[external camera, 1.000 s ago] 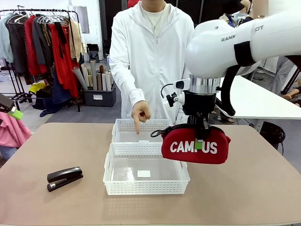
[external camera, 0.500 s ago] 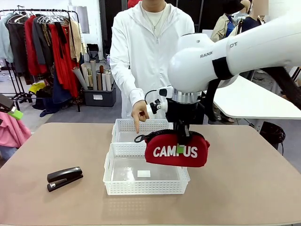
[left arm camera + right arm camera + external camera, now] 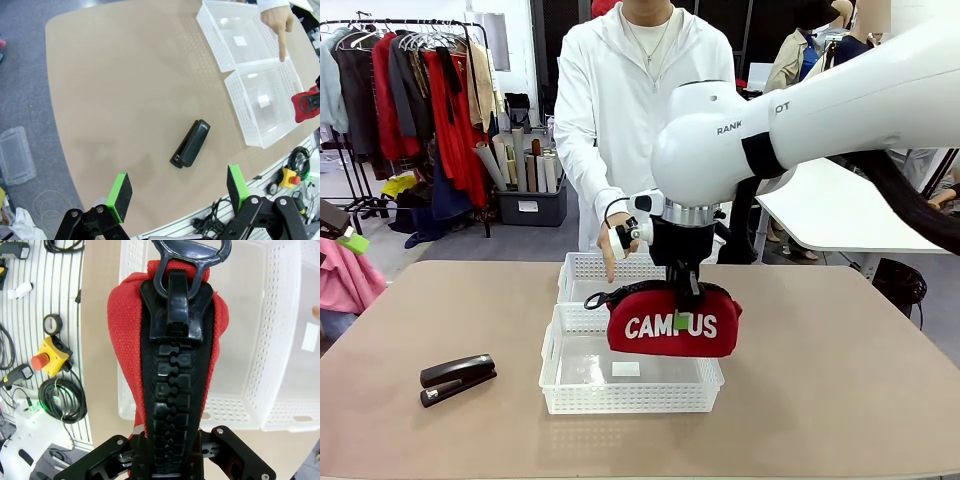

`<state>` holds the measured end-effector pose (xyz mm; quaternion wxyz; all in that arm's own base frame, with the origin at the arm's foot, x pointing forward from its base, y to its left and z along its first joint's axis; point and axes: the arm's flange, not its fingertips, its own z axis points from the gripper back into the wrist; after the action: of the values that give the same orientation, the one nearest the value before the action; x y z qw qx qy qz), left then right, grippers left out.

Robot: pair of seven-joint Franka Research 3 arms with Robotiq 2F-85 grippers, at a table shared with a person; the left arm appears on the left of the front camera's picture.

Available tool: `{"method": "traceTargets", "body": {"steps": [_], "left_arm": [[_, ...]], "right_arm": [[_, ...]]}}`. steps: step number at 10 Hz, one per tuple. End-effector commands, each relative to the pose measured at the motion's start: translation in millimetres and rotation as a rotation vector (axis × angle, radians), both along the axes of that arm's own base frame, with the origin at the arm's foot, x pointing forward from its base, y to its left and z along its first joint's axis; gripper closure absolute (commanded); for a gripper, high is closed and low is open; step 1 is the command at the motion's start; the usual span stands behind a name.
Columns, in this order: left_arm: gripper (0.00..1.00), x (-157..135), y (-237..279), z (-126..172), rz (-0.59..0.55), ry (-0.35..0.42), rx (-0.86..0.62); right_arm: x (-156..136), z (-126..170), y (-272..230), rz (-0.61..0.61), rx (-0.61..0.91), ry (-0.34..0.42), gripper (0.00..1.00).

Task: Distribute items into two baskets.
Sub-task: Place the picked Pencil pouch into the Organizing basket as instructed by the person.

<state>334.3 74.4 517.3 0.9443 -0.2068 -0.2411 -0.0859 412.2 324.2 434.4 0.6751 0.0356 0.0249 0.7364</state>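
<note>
Red zippered fabric CAMPUS pouch (image 3: 640, 326) hangs over right half of near white perforated plastic basket (image 3: 630, 400), long axis left-right, zipper up, pinched by right gripper (image 3: 682, 320). Left gripper (image 3: 177, 192) spread above open tan tabletop (image 3: 125, 100).

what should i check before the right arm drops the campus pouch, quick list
1. Grip: right gripper shut on the red pouch, held at its zipper edge: ok.
2. Pouch inside a basket's outline: it hangs above the near basket, with its right end close to the right rim: cannot tell.
3. Near basket free: just a white label on its bottom: ok.
4. Person's hand clear: it points down at the far basket, close behind the gripper: not ok.
5. Stapler out of the way: lying on the table left of the baskets: ok.
6. Left gripper clear: open, over the stapler's side: ok.
</note>
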Motion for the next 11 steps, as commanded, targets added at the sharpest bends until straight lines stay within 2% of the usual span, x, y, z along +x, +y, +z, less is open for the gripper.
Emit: {"method": "traceTargets", "body": {"steps": [1, 7, 11], "left_arm": [[0.02, -0.3, 0.2, -0.4, -0.003, -0.003, -0.01], [0.02, -0.3, 0.2, -0.4, -0.003, -0.003, -0.01], [0.02, -0.3, 0.2, -0.4, -0.003, -0.003, -0.01]], "right_arm": [[5.9, -6.4, 17.5, 0.02, 0.007, -0.023, 1.0], [12.2, -42.3, 50.0, 0.085, 0.0, -0.048, 1.0], [14.6, -72.8, 56.9, 0.058, -0.029, -0.06, 1.0]]}}
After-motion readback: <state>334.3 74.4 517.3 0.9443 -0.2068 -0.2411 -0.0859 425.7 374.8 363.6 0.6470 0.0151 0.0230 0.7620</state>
